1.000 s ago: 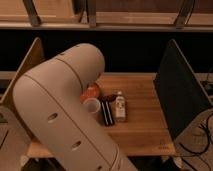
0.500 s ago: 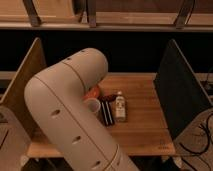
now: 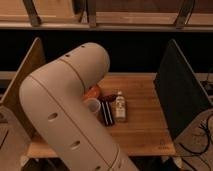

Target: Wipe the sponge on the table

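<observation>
end effector, sponge hidden behind arm (image 3: 70, 107)

Shelf (image 3: 125, 22) running across 12 o'clk; dark panel (image 3: 182, 95) standing at 3, wood board (image 3: 29, 72) at 9; claw hiding behind arm (image 3: 70, 115).

The big cream arm (image 3: 75, 100) now sits a little further right over the bench (image 3: 145, 130), uncovering more of the wooden side board (image 3: 27, 75) at left; the hand is out of sight behind it.
</observation>
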`<state>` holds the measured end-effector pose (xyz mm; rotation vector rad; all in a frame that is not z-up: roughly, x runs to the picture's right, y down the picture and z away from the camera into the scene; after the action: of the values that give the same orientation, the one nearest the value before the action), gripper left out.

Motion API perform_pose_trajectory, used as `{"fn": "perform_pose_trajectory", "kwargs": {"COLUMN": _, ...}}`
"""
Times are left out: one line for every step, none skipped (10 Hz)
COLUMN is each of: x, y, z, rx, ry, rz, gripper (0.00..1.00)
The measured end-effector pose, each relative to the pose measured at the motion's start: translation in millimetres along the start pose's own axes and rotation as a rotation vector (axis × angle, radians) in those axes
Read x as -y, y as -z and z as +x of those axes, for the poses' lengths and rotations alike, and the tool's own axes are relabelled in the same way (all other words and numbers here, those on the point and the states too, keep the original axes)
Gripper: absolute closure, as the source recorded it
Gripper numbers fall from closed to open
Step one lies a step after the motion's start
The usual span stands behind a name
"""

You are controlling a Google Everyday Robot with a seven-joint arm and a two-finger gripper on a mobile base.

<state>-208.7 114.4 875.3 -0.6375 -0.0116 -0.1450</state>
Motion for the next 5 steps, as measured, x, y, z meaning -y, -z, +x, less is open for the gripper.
{"fn": "perform_pose_trajectory", "kwargs": {"x": -6.9, "y": 3.9, "z": 1.5, "rx": 0.005, "ry": -0.011, "rz": 0.005, "gripper": 0.43}}
{"fn": "perform_pose_trajectory", "kwargs": {"x": -13.4, "y": 3.9, "z": 0.6, "rx": 0.013, "ry": -0.017, "rz": 0.004, "gripper": 0.35}}
{"fn": "perform_pose_trajectory", "kwargs": {"x": -24.2, "y": 0.1, "z": -4.7, "rx": 0.034, "ry": -0.024, "rz": -0.008, "gripper": 0.24}}
{"fn": "perform_pose_trajectory", "kwargs": {"x": -30.9, "y": -3.4, "z": -10.5, "rx": 0.053, "ry": -0.027, "rz": -0.017, "gripper": 0.2}}
{"fn": "perform_pose_trajectory", "kwargs": {"x": -34.5, "y": -6.2, "z": -14.1, "rx": 0.066, "ry": -0.029, "rz": -0.024, "gripper": 0.2}}
